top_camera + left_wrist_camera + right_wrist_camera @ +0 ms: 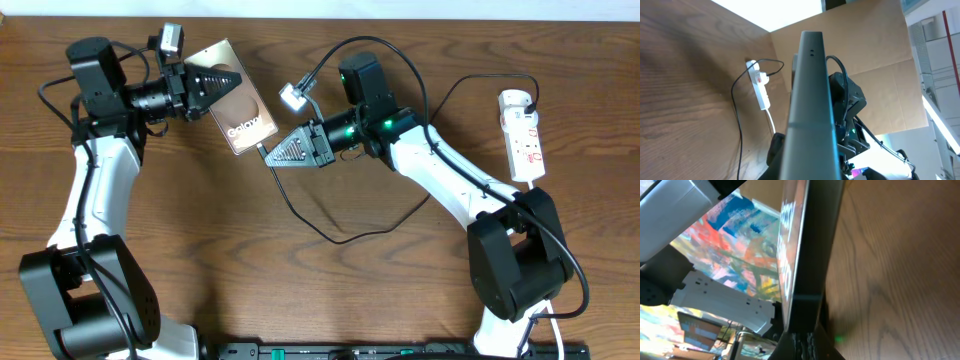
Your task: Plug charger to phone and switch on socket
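The phone point(243, 112), with white "Galaxy" lettering, is held tilted above the table at the back left. My left gripper point(208, 84) is shut on its upper end. In the left wrist view the phone point(810, 100) shows edge-on. My right gripper point(272, 153) is shut at the phone's lower edge on the charger's connector end. The thin black charger cable point(335, 238) loops from there over the table towards the right. In the right wrist view the phone's edge point(812, 240) meets my fingers point(807, 342); the connector itself is hidden. The white socket strip point(524, 140) lies at the far right, and also shows in the left wrist view point(760, 90).
The right arm's white link point(450, 185) crosses the table between the phone and the socket. The two arm bases point(90, 300) point(515, 265) stand at the front corners. A black bar point(400, 350) runs along the front edge. A cardboard wall point(875, 60) stands at the right.
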`<state>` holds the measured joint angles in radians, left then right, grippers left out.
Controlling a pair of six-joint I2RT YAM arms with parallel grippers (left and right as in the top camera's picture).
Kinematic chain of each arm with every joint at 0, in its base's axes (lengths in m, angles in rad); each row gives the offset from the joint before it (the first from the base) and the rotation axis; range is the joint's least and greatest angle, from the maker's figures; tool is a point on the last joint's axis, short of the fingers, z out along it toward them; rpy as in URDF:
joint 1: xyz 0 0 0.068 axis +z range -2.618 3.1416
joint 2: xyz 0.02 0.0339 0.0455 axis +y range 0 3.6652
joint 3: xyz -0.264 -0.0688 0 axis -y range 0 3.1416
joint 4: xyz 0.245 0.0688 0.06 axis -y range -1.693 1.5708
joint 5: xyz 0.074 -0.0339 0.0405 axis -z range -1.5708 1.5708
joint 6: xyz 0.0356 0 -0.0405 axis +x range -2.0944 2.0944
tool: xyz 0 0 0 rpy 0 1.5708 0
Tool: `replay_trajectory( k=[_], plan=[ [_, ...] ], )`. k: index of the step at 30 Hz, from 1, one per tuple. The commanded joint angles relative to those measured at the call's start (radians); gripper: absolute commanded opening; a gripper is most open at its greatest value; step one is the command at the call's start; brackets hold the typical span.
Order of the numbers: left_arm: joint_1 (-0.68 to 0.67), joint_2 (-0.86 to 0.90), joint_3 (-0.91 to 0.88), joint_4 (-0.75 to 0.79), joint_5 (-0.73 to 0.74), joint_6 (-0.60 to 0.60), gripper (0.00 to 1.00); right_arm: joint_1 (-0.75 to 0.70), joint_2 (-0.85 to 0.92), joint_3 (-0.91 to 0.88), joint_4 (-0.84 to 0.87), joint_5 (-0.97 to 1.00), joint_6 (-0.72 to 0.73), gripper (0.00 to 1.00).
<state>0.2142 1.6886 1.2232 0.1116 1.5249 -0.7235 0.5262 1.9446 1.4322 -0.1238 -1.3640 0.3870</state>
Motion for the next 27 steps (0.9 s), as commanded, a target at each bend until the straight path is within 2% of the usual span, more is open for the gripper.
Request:
replay_trajectory(
  k=[1, 14, 27],
  plan=[
    [0.002, -0.009, 0.003, 0.006, 0.047, 0.025, 0.08, 0.005, -0.005, 0.01, 0.001, 0.023, 0.009, 0.01],
    [0.002, -0.009, 0.003, 0.006, 0.047, 0.077, 0.07, 0.005, -0.005, 0.01, -0.033, -0.006, 0.008, 0.01],
    [0.002, -0.009, 0.003, 0.006, 0.047, 0.096, 0.07, 0.005, -0.005, 0.01, -0.105, 0.008, -0.083, 0.01]
  ],
)
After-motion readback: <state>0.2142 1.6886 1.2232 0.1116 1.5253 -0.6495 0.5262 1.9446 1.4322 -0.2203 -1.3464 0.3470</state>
